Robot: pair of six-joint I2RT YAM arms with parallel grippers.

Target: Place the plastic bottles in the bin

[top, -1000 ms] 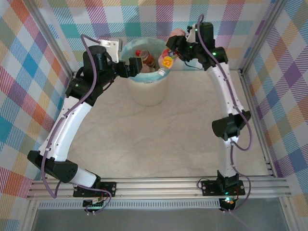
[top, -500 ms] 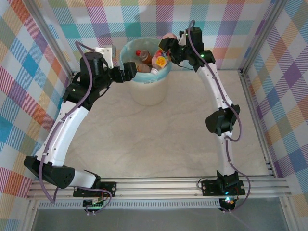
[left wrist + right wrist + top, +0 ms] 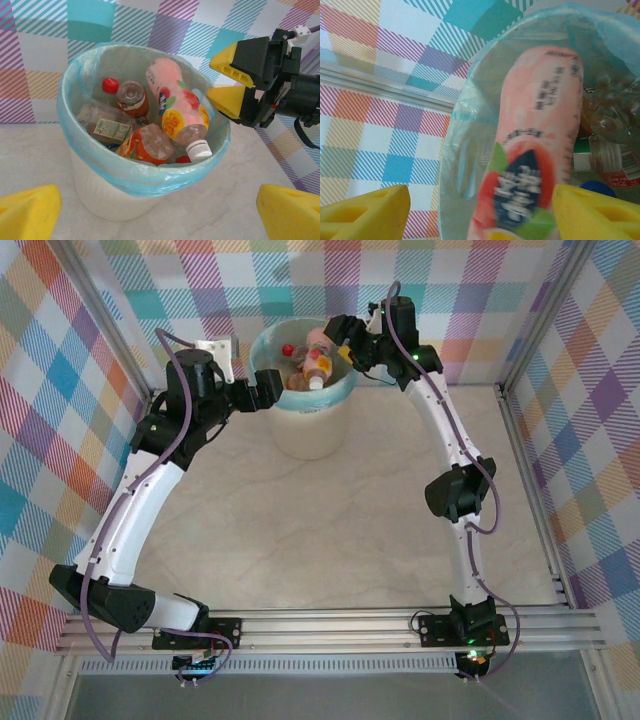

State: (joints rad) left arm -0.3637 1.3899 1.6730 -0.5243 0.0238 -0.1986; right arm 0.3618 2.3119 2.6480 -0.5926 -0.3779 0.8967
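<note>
Pink bottle [image 3: 177, 107] lies atop the full bin [image 3: 100, 200], cap by its near rim; right gripper [image 3: 216, 77] and left gripper [image 3: 270, 390] gape empty. A knock could spill it.

A robot test cell: plaid cloth walls [image 3: 60, 390] on an aluminium frame [image 3: 330, 625] enclose a marble-look desk [image 3: 330, 530] with two bolted arms.

Pastel plaid walls [image 3: 60, 390] enclose a pale marbled tabletop [image 3: 300, 530].
</note>
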